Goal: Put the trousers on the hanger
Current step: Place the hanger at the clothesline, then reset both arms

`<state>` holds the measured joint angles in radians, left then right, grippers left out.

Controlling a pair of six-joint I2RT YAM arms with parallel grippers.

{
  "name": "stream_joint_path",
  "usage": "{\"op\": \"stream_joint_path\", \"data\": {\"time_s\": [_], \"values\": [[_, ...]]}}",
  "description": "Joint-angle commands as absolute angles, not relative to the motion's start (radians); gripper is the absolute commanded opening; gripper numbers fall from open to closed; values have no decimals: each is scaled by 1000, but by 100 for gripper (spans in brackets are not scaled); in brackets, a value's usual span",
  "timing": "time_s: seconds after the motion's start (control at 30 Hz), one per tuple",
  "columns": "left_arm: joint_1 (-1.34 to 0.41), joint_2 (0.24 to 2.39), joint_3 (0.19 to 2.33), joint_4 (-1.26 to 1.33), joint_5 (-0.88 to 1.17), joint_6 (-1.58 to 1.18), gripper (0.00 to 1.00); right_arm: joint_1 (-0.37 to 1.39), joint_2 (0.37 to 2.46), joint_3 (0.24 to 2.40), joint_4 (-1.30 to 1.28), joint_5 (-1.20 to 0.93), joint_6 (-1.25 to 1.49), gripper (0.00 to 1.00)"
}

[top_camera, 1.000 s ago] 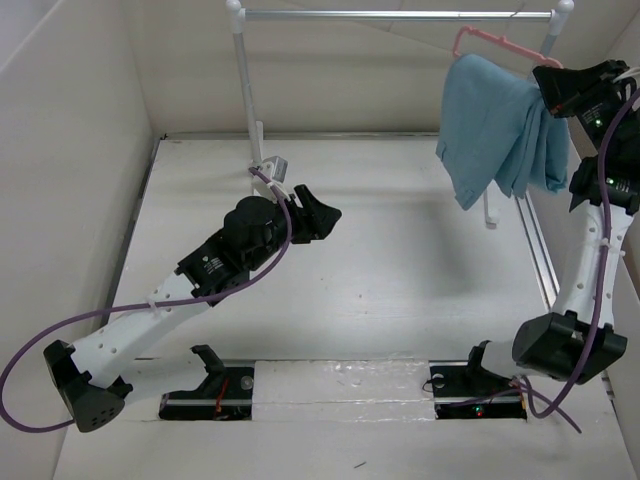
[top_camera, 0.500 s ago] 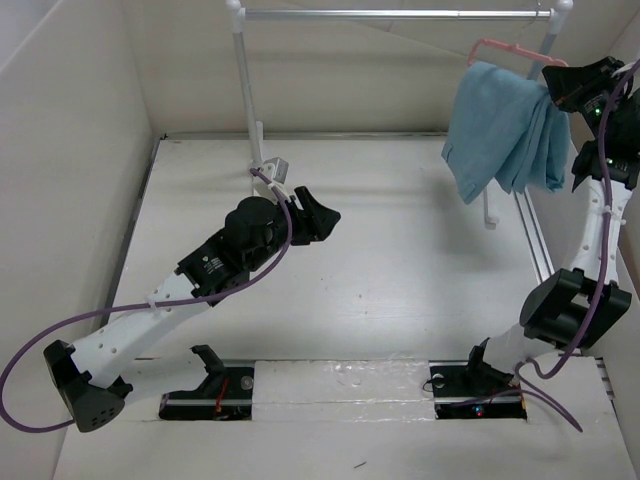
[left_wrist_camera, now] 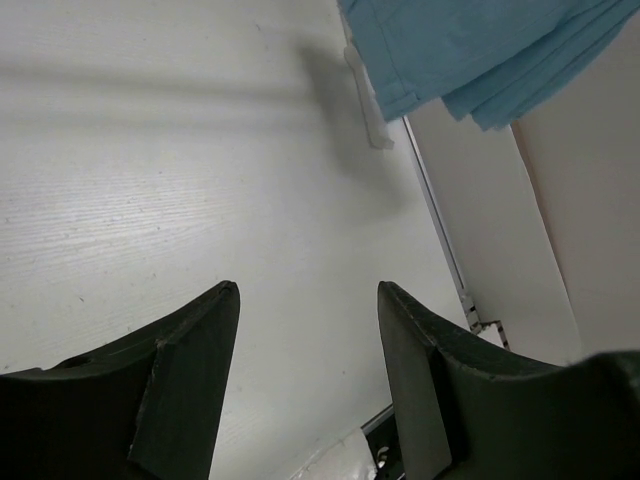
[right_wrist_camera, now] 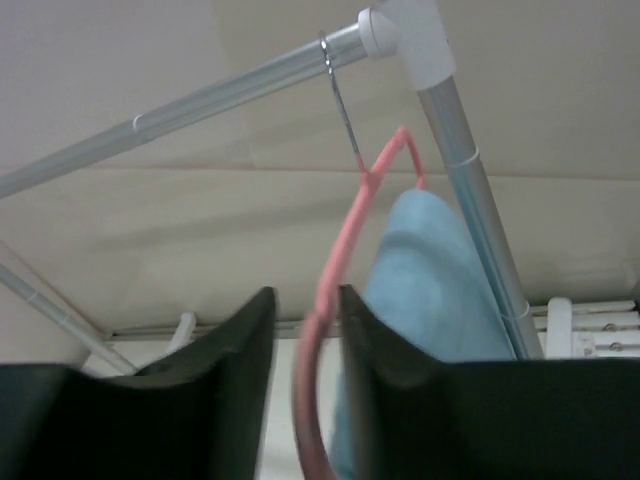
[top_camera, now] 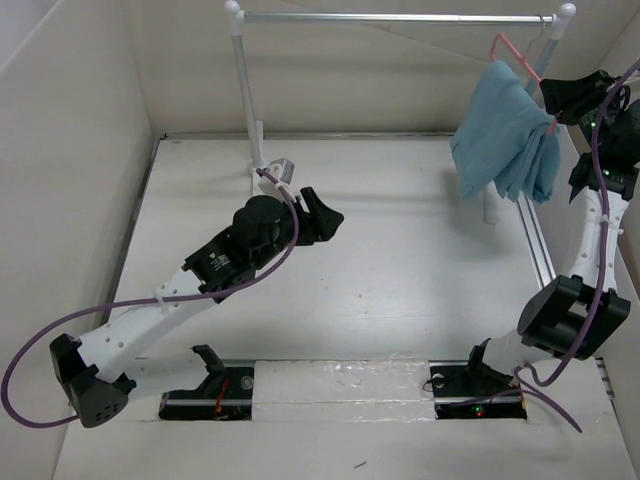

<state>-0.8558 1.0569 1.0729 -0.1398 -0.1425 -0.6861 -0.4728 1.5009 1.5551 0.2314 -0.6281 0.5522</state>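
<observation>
The light blue trousers (top_camera: 505, 130) hang folded over the pink hanger (top_camera: 515, 52) at the far right, up by the silver rail (top_camera: 400, 17). My right gripper (top_camera: 548, 95) is raised there and opening around the hanger's rod. In the right wrist view the pink rod (right_wrist_camera: 340, 260) runs between my narrow jaws (right_wrist_camera: 305, 292), the trousers (right_wrist_camera: 430, 280) hang just right of it, and the hanger's thin metal hook reaches the rail (right_wrist_camera: 200, 100) near its corner joint. My left gripper (top_camera: 325, 215) is open and empty above the table's middle; it also shows in the left wrist view (left_wrist_camera: 308, 290).
The rail stands on two white posts, one at the back left (top_camera: 243, 100) and one at the back right (right_wrist_camera: 470, 190). Beige walls close in the left, back and right. A metal track (top_camera: 535, 250) runs along the table's right edge. The trousers' lower edge shows in the left wrist view (left_wrist_camera: 470, 50).
My right gripper has moved the hanger with the trousers down and to the right, bringing its hook to the rail's right end. The left arm has barely moved.
</observation>
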Motion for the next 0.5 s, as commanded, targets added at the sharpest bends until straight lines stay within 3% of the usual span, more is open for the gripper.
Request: {"op": "stream_joint_path", "data": {"time_s": [0.0, 0.07, 0.1, 0.13, 0.17, 0.47], "values": [[-854, 1066, 1081, -118, -141, -673, 54, -486, 1439, 1552, 262, -630, 499, 45], [-854, 1078, 1091, -123, -140, -672, 56, -498, 1424, 1554, 203, -621, 466, 51], [-854, 1084, 1097, -130, -143, -667, 57, -499, 1422, 1555, 190, -624, 459, 60], [-854, 1088, 1103, -138, -147, -661, 58, -511, 1419, 1555, 186, -632, 451, 60], [-854, 1095, 1117, -143, -158, -657, 58, -523, 1414, 1557, 183, -638, 449, 98], [-782, 1176, 1241, -247, -144, -618, 65, -528, 1339, 1595, 178, -787, 446, 100]]}}
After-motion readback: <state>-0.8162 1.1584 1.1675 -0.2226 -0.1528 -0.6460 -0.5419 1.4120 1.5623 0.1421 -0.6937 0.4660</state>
